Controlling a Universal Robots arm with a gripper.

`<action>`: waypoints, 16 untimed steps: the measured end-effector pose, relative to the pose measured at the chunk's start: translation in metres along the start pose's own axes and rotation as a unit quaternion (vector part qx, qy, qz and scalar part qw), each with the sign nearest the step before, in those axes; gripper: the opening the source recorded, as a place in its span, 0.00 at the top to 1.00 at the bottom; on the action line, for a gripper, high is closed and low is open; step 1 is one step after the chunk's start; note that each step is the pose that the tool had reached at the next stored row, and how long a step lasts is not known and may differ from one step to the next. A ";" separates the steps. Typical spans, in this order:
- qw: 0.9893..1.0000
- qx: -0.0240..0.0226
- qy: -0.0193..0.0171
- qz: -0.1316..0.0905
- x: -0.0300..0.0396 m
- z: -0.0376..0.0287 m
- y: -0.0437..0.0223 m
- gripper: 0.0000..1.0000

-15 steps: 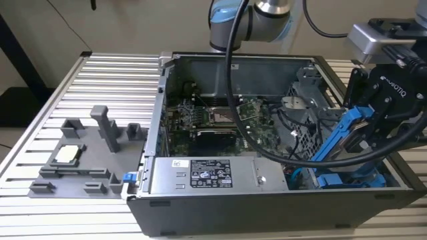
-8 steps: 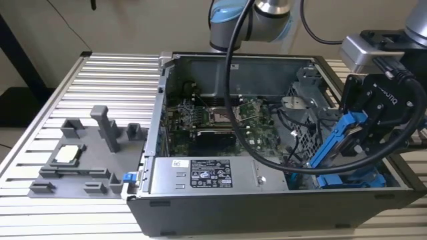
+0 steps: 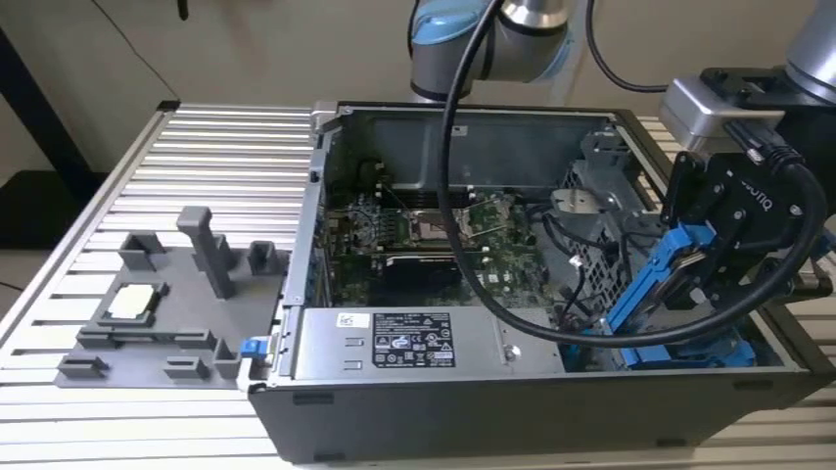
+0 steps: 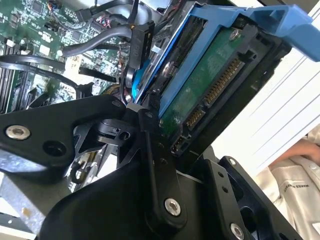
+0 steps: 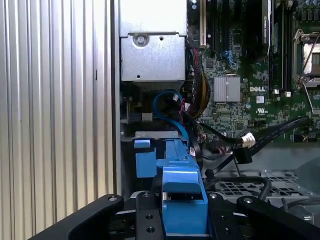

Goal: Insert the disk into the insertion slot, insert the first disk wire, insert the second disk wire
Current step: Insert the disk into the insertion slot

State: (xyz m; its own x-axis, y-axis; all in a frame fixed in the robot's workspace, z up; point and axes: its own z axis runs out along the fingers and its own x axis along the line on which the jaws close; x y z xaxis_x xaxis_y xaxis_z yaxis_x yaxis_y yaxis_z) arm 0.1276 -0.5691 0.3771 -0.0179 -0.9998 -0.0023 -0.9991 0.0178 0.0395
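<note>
My gripper (image 3: 716,257) is shut on the disk (image 3: 669,282), a drive in a bright blue carrier held on edge and tilted. It hangs just above the insertion slot (image 3: 690,354), the blue-railed bay in the case corner at the exterior view's right. The second wrist view has the disk's green circuit board and connector side (image 4: 201,84) facing the camera, clamped at my gripper (image 4: 184,150). In the first wrist view the carrier (image 5: 181,182) sits between the black fingers (image 5: 145,212), with the slot's grey metal and blue tab (image 5: 145,159) beyond it. A blue wire (image 5: 167,99) and a black wire with a plug (image 5: 245,142) lie loose beside the slot.
The open computer case (image 3: 301,411) stands on a ribbed metal table (image 3: 209,147). Inside it are the motherboard (image 3: 432,235), the grey power-supply box (image 3: 392,345) and a perforated cage (image 3: 604,250). A grey fixture (image 3: 157,313) stands at the exterior view's left. A person's sleeve (image 4: 300,172) is close by.
</note>
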 end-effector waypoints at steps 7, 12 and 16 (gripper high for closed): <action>1.000 0.000 0.000 0.000 0.0000 0.0001 0.0000 0.60; 1.000 0.000 0.000 0.000 0.0000 0.0000 0.0000 0.60; 1.000 0.000 0.000 0.000 0.0000 0.0000 0.0000 0.60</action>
State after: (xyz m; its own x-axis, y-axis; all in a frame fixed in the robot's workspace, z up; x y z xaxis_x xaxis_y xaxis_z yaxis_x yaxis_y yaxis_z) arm 0.1276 -0.5691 0.3771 -0.0178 -0.9998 -0.0029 -0.9991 0.0177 0.0395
